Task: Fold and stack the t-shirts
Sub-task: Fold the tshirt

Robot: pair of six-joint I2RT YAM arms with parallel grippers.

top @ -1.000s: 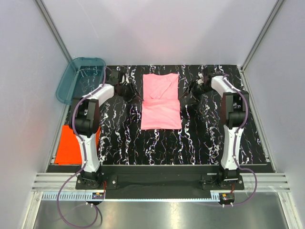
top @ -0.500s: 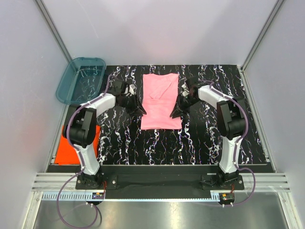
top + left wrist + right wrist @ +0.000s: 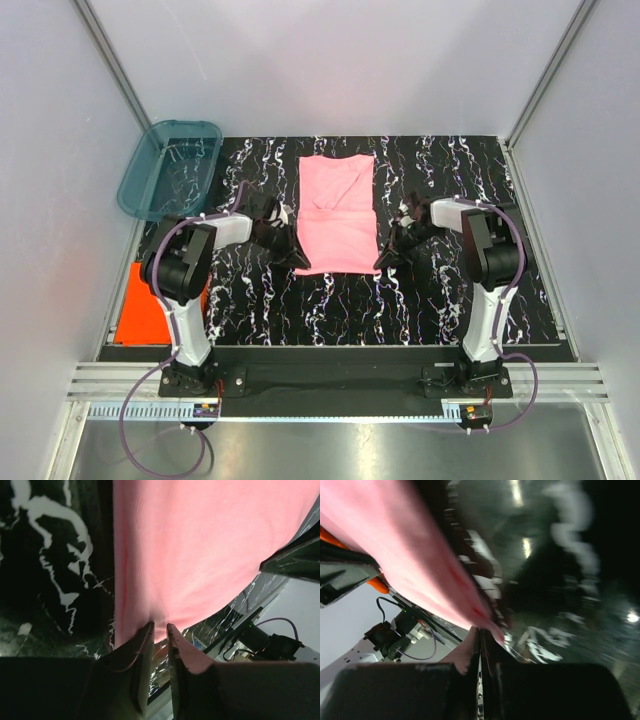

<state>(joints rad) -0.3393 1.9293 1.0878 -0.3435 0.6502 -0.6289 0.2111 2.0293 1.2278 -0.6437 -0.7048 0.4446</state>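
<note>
Pinching both near corners of the pink t-shirt (image 3: 338,215), which lies flat mid-table. Left gripper (image 3: 159,628): jaws down to a slit on the hem. Right gripper (image 3: 481,634): jaws fully closed on the corner tip. Risk: both bites look shallow, so the hem could slip on lifting and skew the fold. Orange-red t-shirt (image 3: 140,310) lies on the table's near left corner.

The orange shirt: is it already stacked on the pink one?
No, the orange shirt lies far off to the left, well apart from the pink shirt spread out in the middle.

Matt soft pink cloth t-shirt (image 3: 338,215), glossy black marbled tabletop (image 3: 440,300), translucent teal plastic tub (image 3: 165,170)
</note>
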